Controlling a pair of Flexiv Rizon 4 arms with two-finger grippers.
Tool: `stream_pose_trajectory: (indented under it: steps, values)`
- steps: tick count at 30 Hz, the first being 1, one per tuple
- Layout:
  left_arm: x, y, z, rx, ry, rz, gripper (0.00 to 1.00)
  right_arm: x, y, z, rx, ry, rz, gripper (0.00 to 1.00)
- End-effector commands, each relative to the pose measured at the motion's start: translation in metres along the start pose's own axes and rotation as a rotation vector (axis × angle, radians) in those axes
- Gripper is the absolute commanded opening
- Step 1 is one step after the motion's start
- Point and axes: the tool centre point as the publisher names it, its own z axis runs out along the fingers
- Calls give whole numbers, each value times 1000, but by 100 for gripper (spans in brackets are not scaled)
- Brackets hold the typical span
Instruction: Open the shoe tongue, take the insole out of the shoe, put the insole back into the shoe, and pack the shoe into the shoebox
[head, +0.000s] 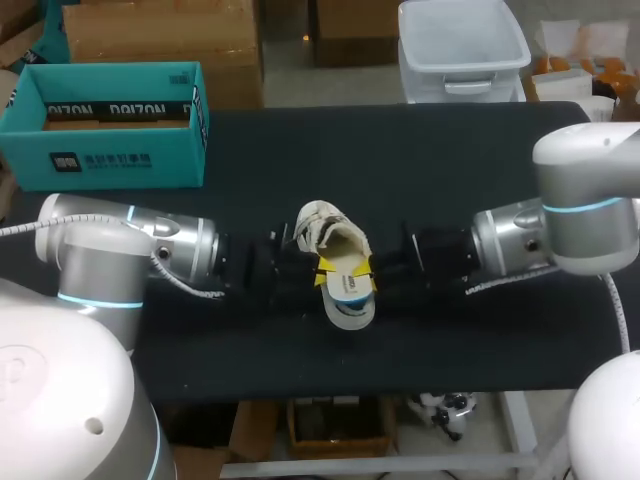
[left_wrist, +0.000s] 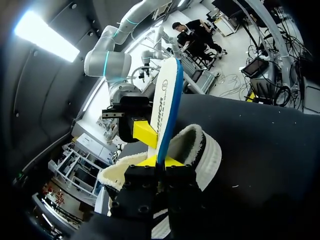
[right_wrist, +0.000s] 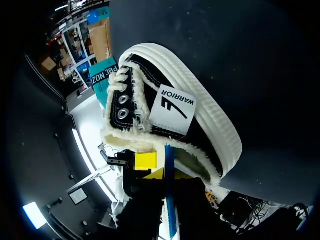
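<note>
Beside shoe (head: 322, 225), level left pincer (head: 322, 270) pinches insole (head: 350, 295)

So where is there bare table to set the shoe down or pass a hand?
Bare black table between shoebox and shoe, across the far right, and the near strip in front. Crowded mid-table: left arm and right arm meet at the insole.

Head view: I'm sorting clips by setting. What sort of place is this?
Probably a robotics lab workbench: a left arm and a right arm meet over a black table, handling a shoe and its insole, with a teal shoebox set at the far left corner.
</note>
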Motion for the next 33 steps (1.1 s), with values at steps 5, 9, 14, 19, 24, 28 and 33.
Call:
stream_pose_trajectory:
  steps: [5, 9, 14, 19, 24, 28, 33]
  values:
    - [3, -24, -3, 32, -11, 41, 7, 0, 3, 0, 5, -1, 2, 0]
    - [3, -27, -1, 30, -10, 53, 0, 1, 3, -1, 2, -6, 3, 0]
    - [3, -20, 1, 11, -7, 44, 0, 2, 14, 2, 9, -13, -1, 0]
    - [-1, -5, 1, -15, -4, 22, 0, 5, 32, 6, 27, -38, 2, 0]
    - [-4, 5, -3, -28, -14, 8, 0, 7, 43, 7, 33, -53, 2, 0]
    - [-6, 13, -1, -39, -13, -2, 0, 7, 49, 6, 31, -63, 2, 0]
    - [-6, 20, 2, -44, -8, -14, 0, 3, 50, 4, 23, -64, 6, 0]
